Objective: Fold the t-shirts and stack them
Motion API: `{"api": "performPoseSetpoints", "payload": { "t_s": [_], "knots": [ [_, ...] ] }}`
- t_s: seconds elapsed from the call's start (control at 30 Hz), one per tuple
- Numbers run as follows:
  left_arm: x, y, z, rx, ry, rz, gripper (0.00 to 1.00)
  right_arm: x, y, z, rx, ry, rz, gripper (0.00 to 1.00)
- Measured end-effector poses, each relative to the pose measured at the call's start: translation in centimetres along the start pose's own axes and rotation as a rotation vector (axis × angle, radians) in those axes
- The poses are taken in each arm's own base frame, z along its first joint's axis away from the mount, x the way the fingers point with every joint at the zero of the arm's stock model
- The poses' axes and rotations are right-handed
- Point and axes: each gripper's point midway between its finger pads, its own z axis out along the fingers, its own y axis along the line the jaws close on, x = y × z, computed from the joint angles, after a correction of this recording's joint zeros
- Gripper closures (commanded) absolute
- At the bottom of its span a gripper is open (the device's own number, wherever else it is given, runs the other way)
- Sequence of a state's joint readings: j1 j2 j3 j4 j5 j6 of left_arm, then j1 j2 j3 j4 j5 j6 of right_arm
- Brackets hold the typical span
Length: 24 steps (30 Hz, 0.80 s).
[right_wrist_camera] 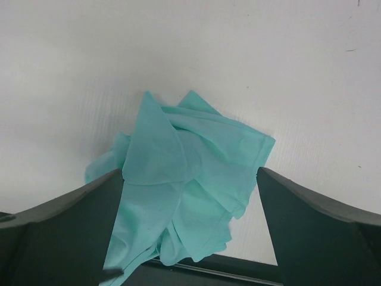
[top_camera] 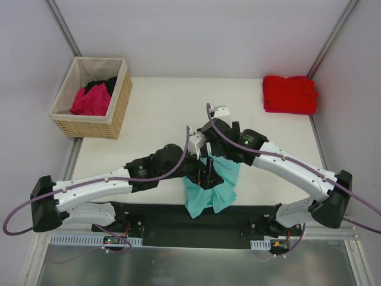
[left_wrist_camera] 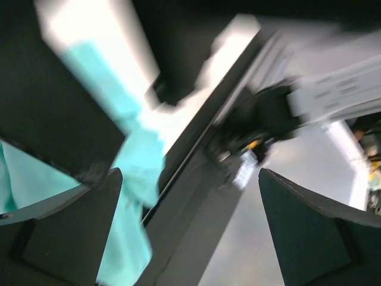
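A crumpled teal t-shirt (top_camera: 214, 189) lies at the table's near edge, part of it hanging over. In the right wrist view the teal t-shirt (right_wrist_camera: 190, 179) sits in loose folds below my right gripper (right_wrist_camera: 189, 171), whose fingers stand wide apart and empty. My left gripper (left_wrist_camera: 189, 173) is open too, in a blurred view, with the teal cloth (left_wrist_camera: 134, 179) hanging beside its left finger (left_wrist_camera: 77, 232). From above, my left gripper (top_camera: 205, 176) and my right gripper (top_camera: 213, 156) meet over the shirt. A folded red t-shirt (top_camera: 290, 94) rests at the far right corner.
A woven tan basket (top_camera: 119, 104) stands at the far left with a magenta t-shirt (top_camera: 91, 101) and a black one (top_camera: 102, 84) inside. The dark table frame (left_wrist_camera: 196, 196) runs below the near edge. Both arms crowd together over the near middle.
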State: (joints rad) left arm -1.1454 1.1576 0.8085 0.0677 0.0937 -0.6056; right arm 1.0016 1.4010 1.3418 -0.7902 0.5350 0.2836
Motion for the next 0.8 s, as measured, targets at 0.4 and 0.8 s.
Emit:
{"api": "performPoseSetpoints", "payload": {
  "t_s": [0.4, 0.8],
  "knots": [
    [-10.2, -7.7, -15.4, 0.182, -0.371, 0.071, 0.01, -0.4, 0.7, -0.7, -0.042, -0.003, 0.011, 0.00],
    [-6.0, 6.3, -21.0, -0.409, -0.462, -0.021, 0.01, 2.7, 6.2, -0.1, -0.169, 0.083, -0.058, 0.00]
  ]
}}
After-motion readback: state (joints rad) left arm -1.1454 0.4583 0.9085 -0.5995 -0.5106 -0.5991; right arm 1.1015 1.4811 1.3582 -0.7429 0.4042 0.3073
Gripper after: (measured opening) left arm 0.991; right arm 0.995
